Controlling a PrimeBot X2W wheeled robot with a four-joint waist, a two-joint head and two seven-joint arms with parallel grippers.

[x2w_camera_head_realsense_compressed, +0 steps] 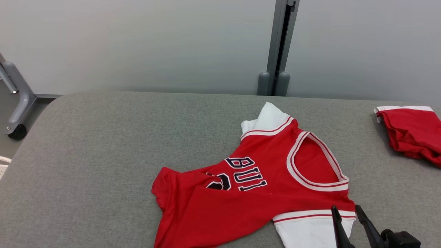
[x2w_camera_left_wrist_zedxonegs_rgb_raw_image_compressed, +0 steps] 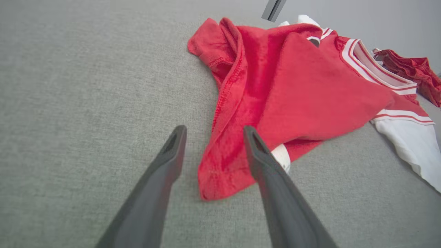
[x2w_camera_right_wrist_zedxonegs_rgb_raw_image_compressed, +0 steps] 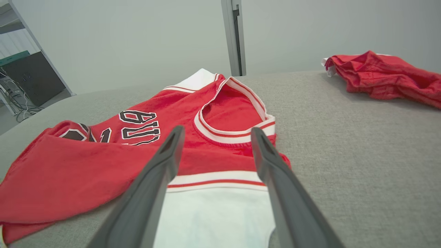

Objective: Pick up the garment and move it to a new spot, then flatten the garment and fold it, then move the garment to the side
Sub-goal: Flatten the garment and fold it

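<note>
Grey table [x2w_camera_head_realsense_compressed: 103, 137] carries the red garment [x2w_camera_head_realsense_compressed: 268, 162], half bunched. My left gripper [x2w_camera_left_wrist_zedxonegs_rgb_raw_image_compressed: 214, 128] and right gripper [x2w_camera_right_wrist_zedxonegs_rgb_raw_image_compressed: 217, 128] stand wide and empty at its edges, probably ready for flattening.

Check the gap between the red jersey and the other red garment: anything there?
Nothing: only bare grey table cover between the jersey and the other red garment, plain in the head and right wrist views.

Shirt [x2w_camera_head_realsense_compressed: 262, 179] on tabletop [x2w_camera_head_realsense_compressed: 103, 144]. Well right of shirt, further back: second garment [x2w_camera_head_realsense_compressed: 410, 132]. Behind shirt, past tabletop edge: post [x2w_camera_head_realsense_compressed: 277, 48]. Right tool [x2w_camera_head_realsense_compressed: 346, 208] at shirt's near sleeve, left tool [x2w_camera_left_wrist_zedxonegs_rgb_raw_image_compressed: 214, 129] over its hem corner.
</note>
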